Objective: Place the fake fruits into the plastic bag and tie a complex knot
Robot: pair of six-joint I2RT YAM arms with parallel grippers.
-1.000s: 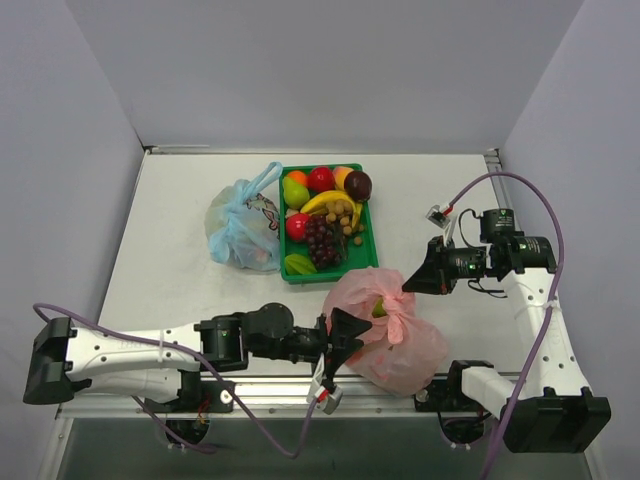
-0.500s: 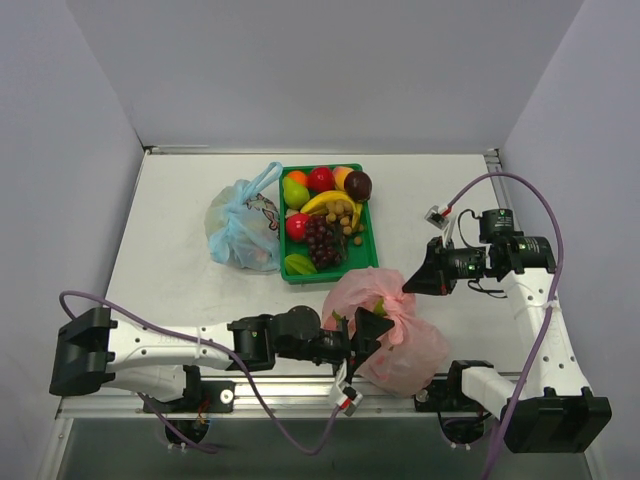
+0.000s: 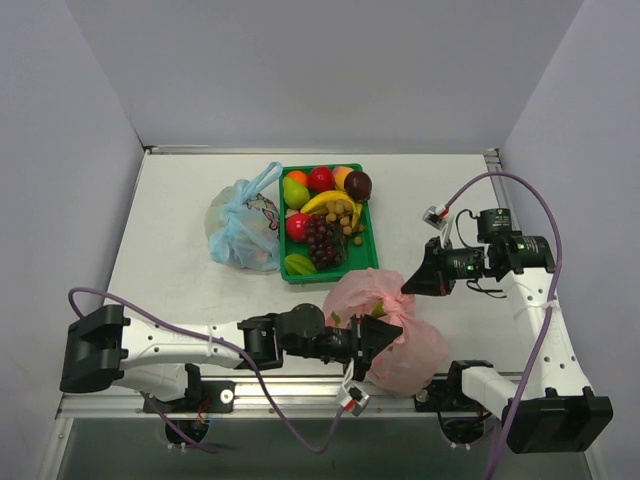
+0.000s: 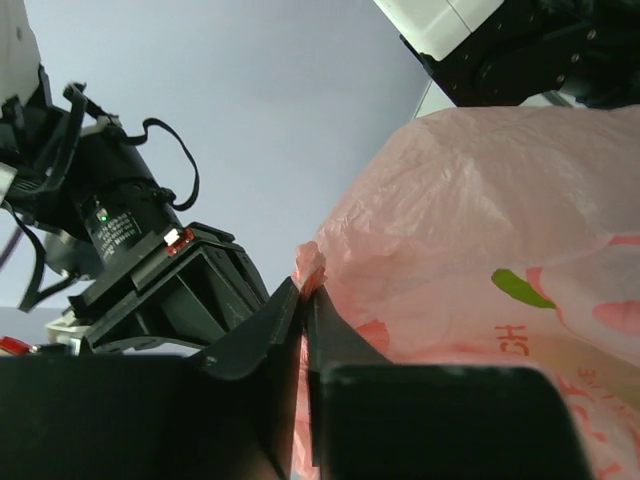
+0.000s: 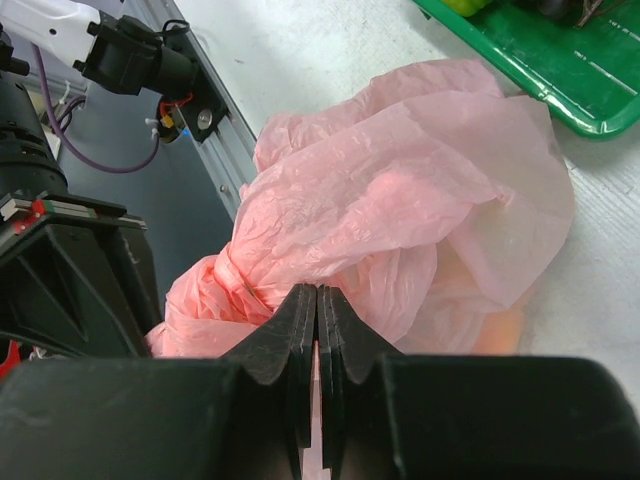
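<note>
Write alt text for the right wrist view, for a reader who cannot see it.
The right gripper, its two black fingers shut, pinches a gathered fold of the crumpled pink plastic bag lying on the white table. A corner of the green tray shows at top right.

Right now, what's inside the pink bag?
Through the pink bag a faint orange blur shows on one side, and some green fruit near the top. Crumpled layers and the gathered top cover everything else inside.

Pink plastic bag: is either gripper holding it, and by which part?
Both. The right gripper pinches the pink plastic bag at its bunched top; the left gripper pinches a twisted tip of it.
</note>
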